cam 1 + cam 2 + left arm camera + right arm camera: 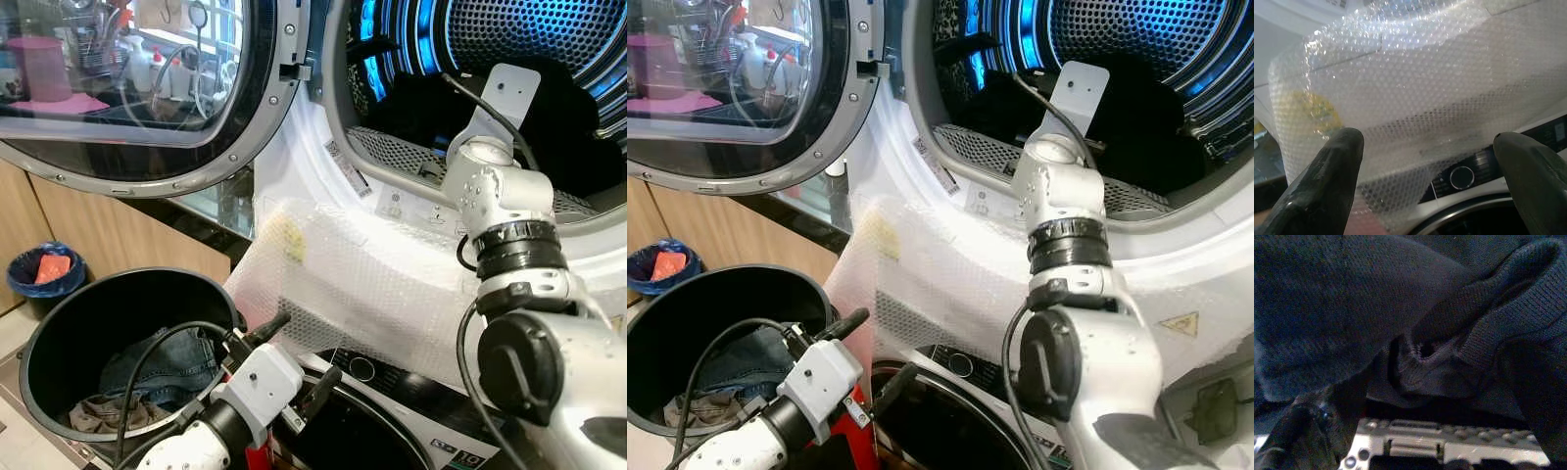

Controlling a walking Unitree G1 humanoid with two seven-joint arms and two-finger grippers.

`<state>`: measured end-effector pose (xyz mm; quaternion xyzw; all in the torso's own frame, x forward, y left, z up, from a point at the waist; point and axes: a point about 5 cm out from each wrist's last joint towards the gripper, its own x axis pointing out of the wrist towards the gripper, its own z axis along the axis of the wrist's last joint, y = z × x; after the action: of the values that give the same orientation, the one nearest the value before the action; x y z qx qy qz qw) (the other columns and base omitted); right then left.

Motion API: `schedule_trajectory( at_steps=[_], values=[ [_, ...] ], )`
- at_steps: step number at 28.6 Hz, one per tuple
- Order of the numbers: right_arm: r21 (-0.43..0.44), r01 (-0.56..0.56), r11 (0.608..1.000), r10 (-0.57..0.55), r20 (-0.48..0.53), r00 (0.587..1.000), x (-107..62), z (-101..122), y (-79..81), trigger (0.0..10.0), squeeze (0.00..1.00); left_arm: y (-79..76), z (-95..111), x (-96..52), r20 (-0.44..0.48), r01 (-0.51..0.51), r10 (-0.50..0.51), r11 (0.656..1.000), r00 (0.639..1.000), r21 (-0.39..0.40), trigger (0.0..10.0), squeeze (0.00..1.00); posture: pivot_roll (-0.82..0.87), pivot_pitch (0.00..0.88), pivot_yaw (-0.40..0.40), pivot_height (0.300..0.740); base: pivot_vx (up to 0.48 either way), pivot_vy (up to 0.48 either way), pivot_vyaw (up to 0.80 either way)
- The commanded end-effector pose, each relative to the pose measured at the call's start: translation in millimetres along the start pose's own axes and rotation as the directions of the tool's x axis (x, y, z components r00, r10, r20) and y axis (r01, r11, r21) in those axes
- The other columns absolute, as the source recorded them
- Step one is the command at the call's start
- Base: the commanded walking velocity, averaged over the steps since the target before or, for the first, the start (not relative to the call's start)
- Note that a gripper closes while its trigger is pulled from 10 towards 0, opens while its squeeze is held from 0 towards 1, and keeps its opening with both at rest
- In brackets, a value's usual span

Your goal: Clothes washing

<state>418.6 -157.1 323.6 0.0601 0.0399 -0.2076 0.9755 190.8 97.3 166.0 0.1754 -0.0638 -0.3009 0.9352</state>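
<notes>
Head views down; wrist views close-up

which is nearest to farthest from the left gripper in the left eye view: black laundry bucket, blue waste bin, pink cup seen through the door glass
From the left gripper:
1. Round black laundry bucket, right beside it on its left, holding clothes.
2. Small blue waste bin, farther left on the floor.
3. Pink cup, seen through the door glass, high up left.
</notes>
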Motion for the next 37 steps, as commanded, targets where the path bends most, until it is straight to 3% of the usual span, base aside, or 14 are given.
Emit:
schedule_trajectory(
  at_steps=[1,5,10,18,37],
  values=[
    [0.011,0.049,0.999,-0.05,0.041,0.998,2.6,16,-9.9,10.0,0.0,-4.5,7,-2.9,0.012,0.005,-0.005,1.0,1.0,-0.006,10.0,0.0,0.14,0.016,-0.223,0.74,0.0,0.0,0.0],
    [0.022,0.063,0.998,-0.065,0.063,0.996,3.1,27,-11.0,10.0,0.0,-9.6,10,-9.3,0.0,0.004,-0.004,1.0,1.0,-0.025,10.0,0.0,0.14,0.043,-0.232,0.74,0.0,0.0,0.0],
    [-0.002,0.032,0.999,-0.032,0.114,0.993,-0.1,42,-2.1,10.0,0.0,-21.5,16,-20.3,-0.025,-0.011,0.01,0.998,1.0,-0.07,10.0,0.0,0.15,0.115,-0.278,0.74,0.0,0.0,0.0],
    [-0.044,-0.035,0.998,0.041,0.155,0.987,-7.9,48,18.0,10.0,0.0,-36.5,25,-36.3,-0.066,-0.045,0.036,0.989,0.997,-0.143,10.0,0.0,0.15,0.19,-0.328,0.74,0.0,0.0,0.0],
    [-0.044,-0.035,0.998,0.041,0.155,0.987,-7.9,48,18.0,10.0,0.0,-36.5,25,-36.3,-0.066,-0.045,0.036,0.989,0.997,-0.143,10.0,0.0,0.15,0.19,-0.328,0.74,0.0,0.0,0.0]
  ],
)
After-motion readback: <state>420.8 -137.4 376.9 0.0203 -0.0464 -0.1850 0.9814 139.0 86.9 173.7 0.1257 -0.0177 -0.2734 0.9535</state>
